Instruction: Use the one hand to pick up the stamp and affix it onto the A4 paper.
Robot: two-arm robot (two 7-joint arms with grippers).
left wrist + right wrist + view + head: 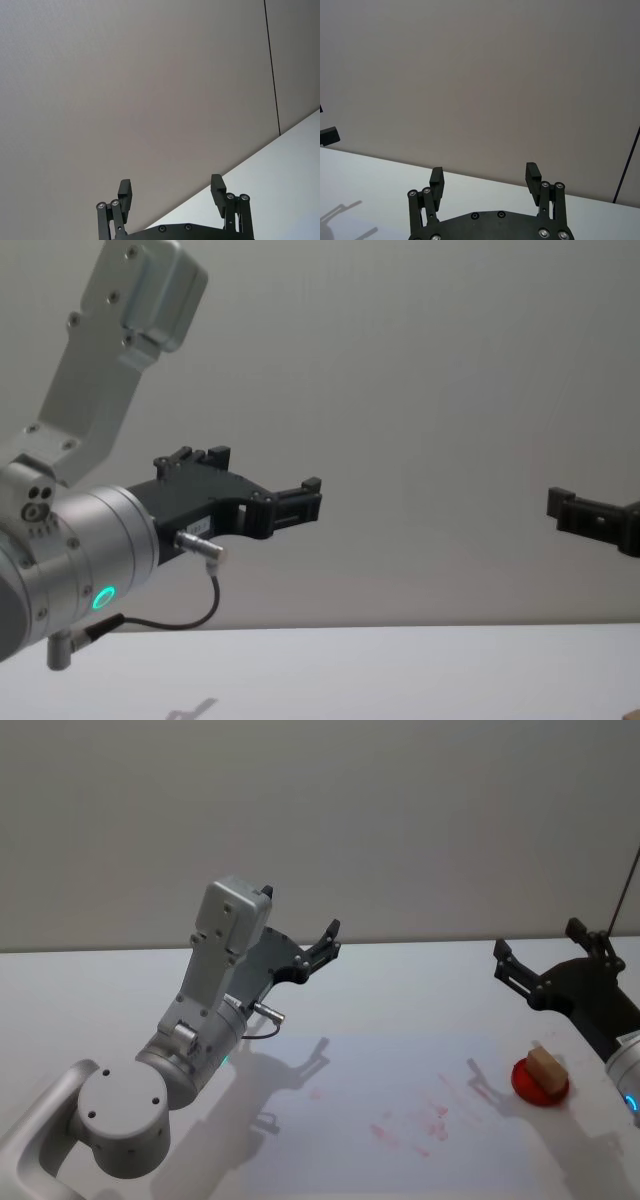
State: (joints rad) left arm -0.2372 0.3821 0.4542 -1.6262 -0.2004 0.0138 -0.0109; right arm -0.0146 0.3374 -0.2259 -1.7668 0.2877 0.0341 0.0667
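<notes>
The stamp [541, 1073], a wooden block on a round red base, stands on the white table at the right. The A4 paper [350, 1072] lies flat in the middle of the table, with faint red stamp marks [430, 1117] on its right part. My right gripper [540, 942] [485, 173] [563, 506] hangs open in the air above and behind the stamp, holding nothing. My left gripper [320, 952] [171, 186] [310, 496] is raised over the table's left half, open and empty, pointing toward the back wall.
The left arm's big grey body [190, 1040] rises from the near left corner over the table [420, 990]. A plain grey wall [400, 820] stands behind. A thin dark seam in the wall runs down at the far right.
</notes>
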